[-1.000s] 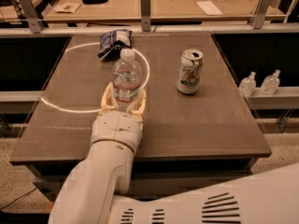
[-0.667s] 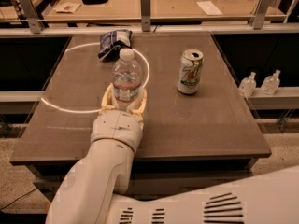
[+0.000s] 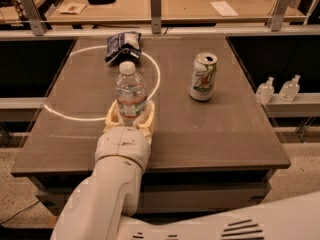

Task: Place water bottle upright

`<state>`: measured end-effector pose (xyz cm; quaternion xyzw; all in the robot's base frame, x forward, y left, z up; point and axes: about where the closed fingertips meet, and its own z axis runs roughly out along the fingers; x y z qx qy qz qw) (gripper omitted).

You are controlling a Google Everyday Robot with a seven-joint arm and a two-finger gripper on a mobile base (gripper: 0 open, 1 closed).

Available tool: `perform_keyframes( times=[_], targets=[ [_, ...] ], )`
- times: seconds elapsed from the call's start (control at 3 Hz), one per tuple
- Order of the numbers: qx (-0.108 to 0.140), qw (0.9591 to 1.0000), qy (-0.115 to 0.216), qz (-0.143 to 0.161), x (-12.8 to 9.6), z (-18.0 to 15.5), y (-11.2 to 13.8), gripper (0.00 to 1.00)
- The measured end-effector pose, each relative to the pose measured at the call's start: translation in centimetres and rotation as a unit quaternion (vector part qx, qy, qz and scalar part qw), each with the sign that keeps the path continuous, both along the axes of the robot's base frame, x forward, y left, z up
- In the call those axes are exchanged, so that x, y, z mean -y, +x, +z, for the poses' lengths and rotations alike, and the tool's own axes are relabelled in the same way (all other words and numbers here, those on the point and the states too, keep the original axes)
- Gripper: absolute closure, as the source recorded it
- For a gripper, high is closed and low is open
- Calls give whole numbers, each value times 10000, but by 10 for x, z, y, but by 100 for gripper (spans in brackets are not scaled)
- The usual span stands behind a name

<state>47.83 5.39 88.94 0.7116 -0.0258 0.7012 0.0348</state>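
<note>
Brown flat bench [image 3: 225, 134] fills the middle of the frame. Lower left, white robot arm [image 3: 107, 184] reaches up to the cream two-finger gripper [image 3: 131, 118], jaws opening around the lower body of the clear ribbed plastic water bottle with white cap [image 3: 131, 86]. Bottle is centre-left, upright, base at or on the bench. Hold changed from a second ago: jaws were closed, now opening, so likely placed, release under way. Right of it, well apart, green-and-white soda can [image 3: 203, 77]; behind, crumpled dark-blue snack bag [image 3: 123, 45]. Far top, wooden desk [image 3: 190, 4].
</note>
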Motion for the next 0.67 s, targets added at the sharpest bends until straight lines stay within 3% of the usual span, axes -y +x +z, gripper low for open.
perform_keyframes(
  times=[0.33, 0.67],
  targets=[
    [-148, 9999, 35, -51, 1, -3, 0, 13],
    [-147, 9999, 35, -51, 1, -3, 0, 0]
  ],
)
